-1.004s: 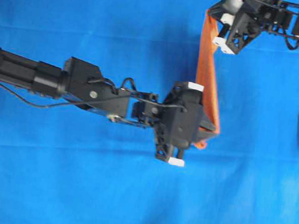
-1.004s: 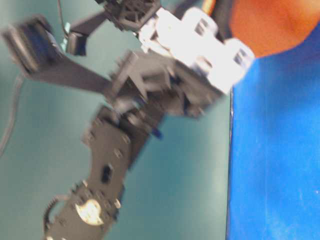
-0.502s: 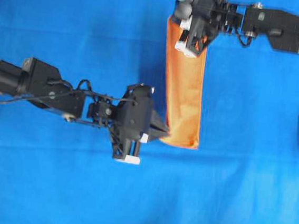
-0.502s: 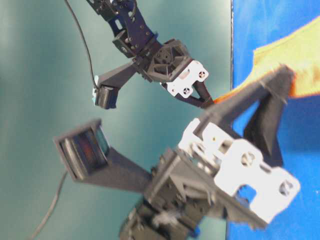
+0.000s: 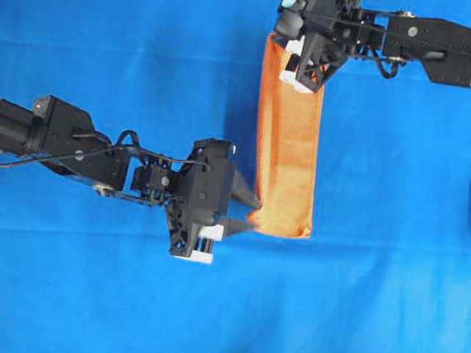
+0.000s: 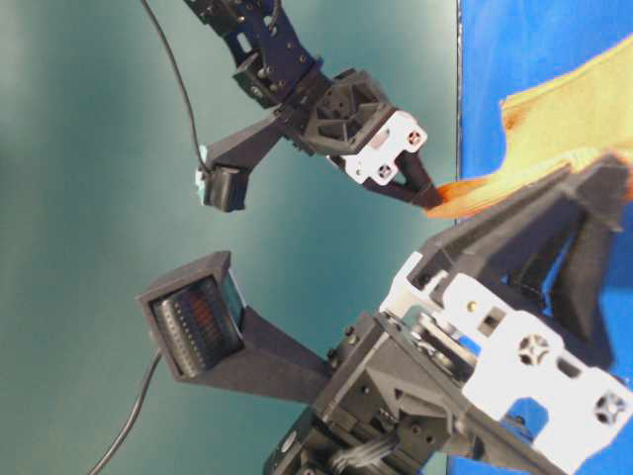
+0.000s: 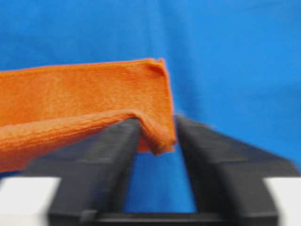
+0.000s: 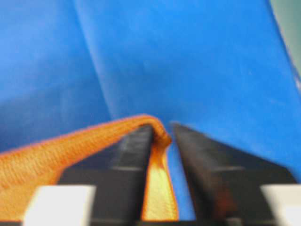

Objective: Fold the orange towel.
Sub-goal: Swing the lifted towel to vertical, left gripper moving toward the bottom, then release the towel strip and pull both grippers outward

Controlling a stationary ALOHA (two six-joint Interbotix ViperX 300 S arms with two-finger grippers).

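Orange towel (image 5: pixel 287 140): folded into long narrow strip, lying on counter (image 5: pixel 148 43), centre-right of overhead view.
Left gripper (image 5: pixel 245 212): at strip's lower-left corner; fingers parted, corner loose between them.
Right gripper (image 5: pixel 300 64): at upper end; fingers parted, edge lying between.
Judgement: one fold laid; further fold likely left.
Blue cloth covers counter; teal wall behind.

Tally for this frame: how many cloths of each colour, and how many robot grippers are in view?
Orange terry towel, folded into a long strip: 1
Large blue cloth covering the table: 1
Black robot grippers: 2, left and right
Total: 4
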